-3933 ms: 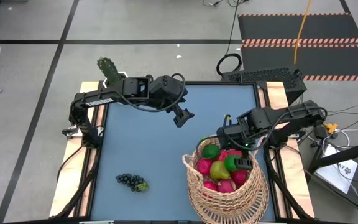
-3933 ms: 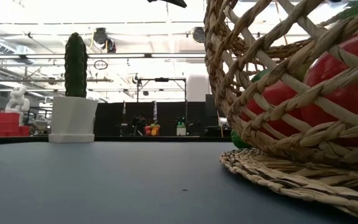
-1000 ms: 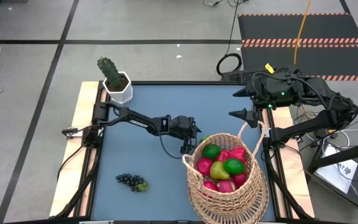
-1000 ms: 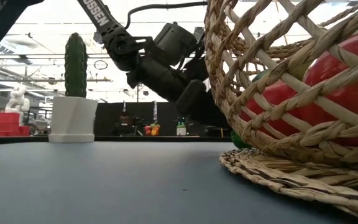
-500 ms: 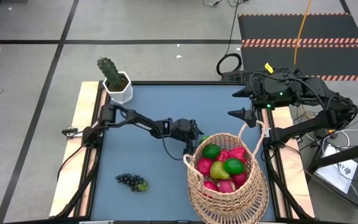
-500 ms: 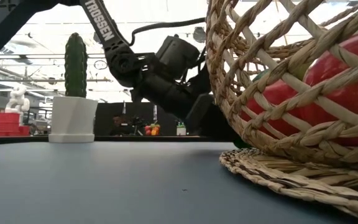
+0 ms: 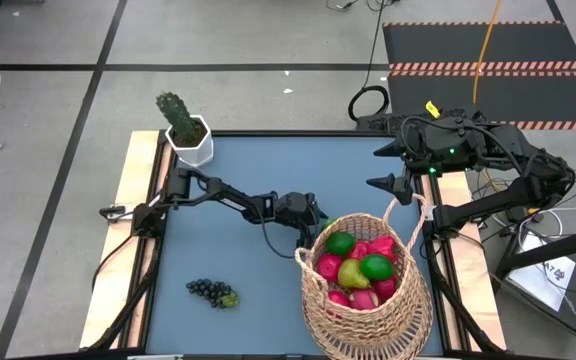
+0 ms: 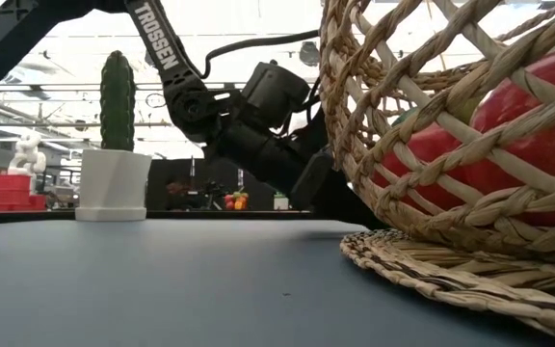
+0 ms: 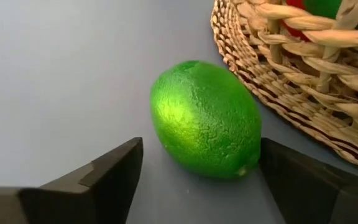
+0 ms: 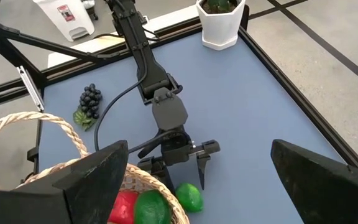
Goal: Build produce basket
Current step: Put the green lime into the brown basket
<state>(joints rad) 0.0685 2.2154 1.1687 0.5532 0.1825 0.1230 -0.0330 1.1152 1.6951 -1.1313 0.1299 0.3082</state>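
Lime sits between spread left gripper fingers beside basket: centre it, pinch gently, lift clear of the rim.

Glossy pebbled lime — rough wicker basket

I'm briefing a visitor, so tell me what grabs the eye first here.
The big tan woven wicker basket, piled with red, pink and green toy fruit, sits at the table's near right. Beside its base lies a bright green lime, between the left gripper's open fingers. A dark grape bunch lies alone, near left.
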